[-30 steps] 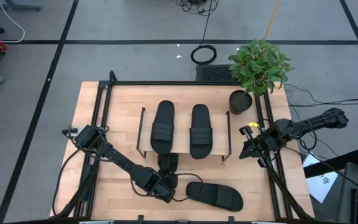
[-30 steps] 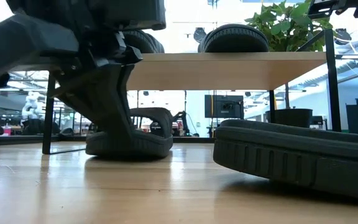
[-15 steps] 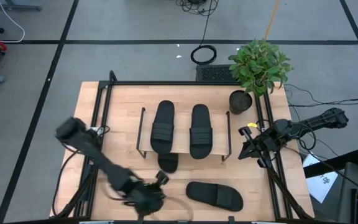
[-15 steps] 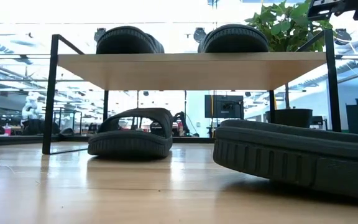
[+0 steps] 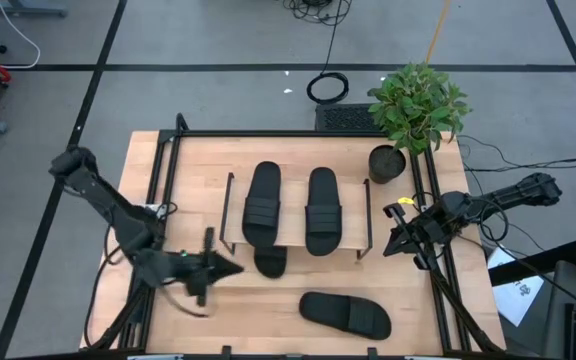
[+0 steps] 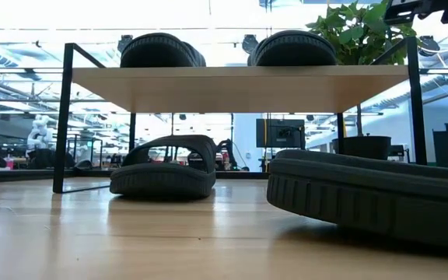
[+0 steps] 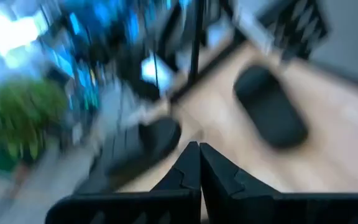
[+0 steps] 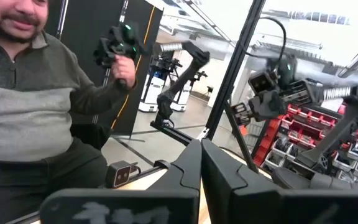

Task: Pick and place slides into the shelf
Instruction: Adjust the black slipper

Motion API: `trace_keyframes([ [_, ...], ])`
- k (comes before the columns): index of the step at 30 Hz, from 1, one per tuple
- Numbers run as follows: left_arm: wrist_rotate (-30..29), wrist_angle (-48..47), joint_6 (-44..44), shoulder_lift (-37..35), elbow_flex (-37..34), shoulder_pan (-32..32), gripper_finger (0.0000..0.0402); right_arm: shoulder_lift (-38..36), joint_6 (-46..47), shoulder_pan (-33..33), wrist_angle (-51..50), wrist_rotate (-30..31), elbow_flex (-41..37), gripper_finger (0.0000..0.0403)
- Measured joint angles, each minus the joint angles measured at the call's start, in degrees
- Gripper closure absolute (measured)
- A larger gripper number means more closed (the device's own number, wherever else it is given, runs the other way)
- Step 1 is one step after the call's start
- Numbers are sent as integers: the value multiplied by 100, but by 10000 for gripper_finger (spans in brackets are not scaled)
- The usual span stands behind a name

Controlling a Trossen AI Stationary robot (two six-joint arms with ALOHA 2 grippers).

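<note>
Two black slides [image 5: 263, 205] [image 5: 323, 210] lie side by side on the shelf's light plank top [image 5: 293, 232], soles down. A third slide [image 6: 163, 167] rests on the table under the shelf, and only its end [image 5: 270, 262] shows from above. The fourth slide [image 5: 345, 313] lies on the table near the near edge, close to the low camera [image 6: 372, 198]. My left gripper [image 5: 230, 267] hovers left of the shelf's near left leg, shut and pointing toward the shelf; its fingertips meet in the left wrist view [image 7: 199, 149]. My right gripper [image 5: 395, 243] waits shut at the table's right edge.
A potted plant [image 5: 416, 105] and a dark pot [image 5: 386, 162] stand at the far right corner. Black frame rails [image 5: 163, 200] run along the table's left and right sides. Bare tabletop lies left of the shelf. A person [image 8: 30, 106] sits beyond the table in the right wrist view.
My left gripper has come off the slide under the shelf, drawn back toward the near edge, then swung toward the table's left and turned, leaving the low view. The slide stays on the table beneath the shelf.
</note>
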Motion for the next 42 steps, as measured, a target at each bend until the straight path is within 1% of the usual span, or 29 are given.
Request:
trace_keyframes([
  [2, 77, 1438, 691, -412, -858, -149, 401, 0, 2, 0, 22, -7, 0, 403],
  [4, -27, 2504, 1195, -793, -1556, -155, 402, 1, -6, 0, 22, -3, 0, 403],
  [6, -252, 3023, 1470, -1240, -2108, -27, 402, 2, -50, 0, 26, 15, 0, 403],
  [8, -285, 3288, 1589, -1755, -2498, 222, 402, 5, -138, 0, 22, 16, 0, 403],
  [12, -153, 3113, 1642, -2885, -2937, 829, 402, 32, -341, 0, 22, 22, 0, 403],
  [15, 168, 2376, 1540, -3850, -3088, 1316, 402, 46, -470, 0, 24, 24, 0, 403],
  [18, 780, 1405, 982, -4760, -3105, 1845, 402, 46, -725, 0, 25, 33, 0, 403],
  [21, 1651, 539, -84, -5386, -3076, 2278, 401, 46, -820, 0, 22, 33, 0, 403],
  [24, 2855, -69, -1063, -5669, -3079, 2481, 401, 44, -745, 0, 21, 33, 0, 403],
  [26, 3271, -129, -1336, -5676, -3153, 2489, 401, 46, -671, 0, 18, 33, 0, 403],
  [28, 3294, -158, -1365, -5662, -3285, 2478, 401, 46, -660, 0, -12, 35, 0, 403],
  [32, 2962, -71, -1129, -5666, -3587, 2478, 401, 46, -825, 0, -21, 35, 0, 403],
  [35, 2925, 215, -869, -5667, -3802, 2478, 401, 46, -905, 0, -27, 35, 0, 403],
  [37, 2919, 244, -830, -5668, -3839, 2478, 399, 46, -913, 0, -26, 67, 0, 403],
  [42, 2858, 249, -888, -5668, -3846, 2478, 401, 46, -910, 0, -2, 531, 0, 403],
])
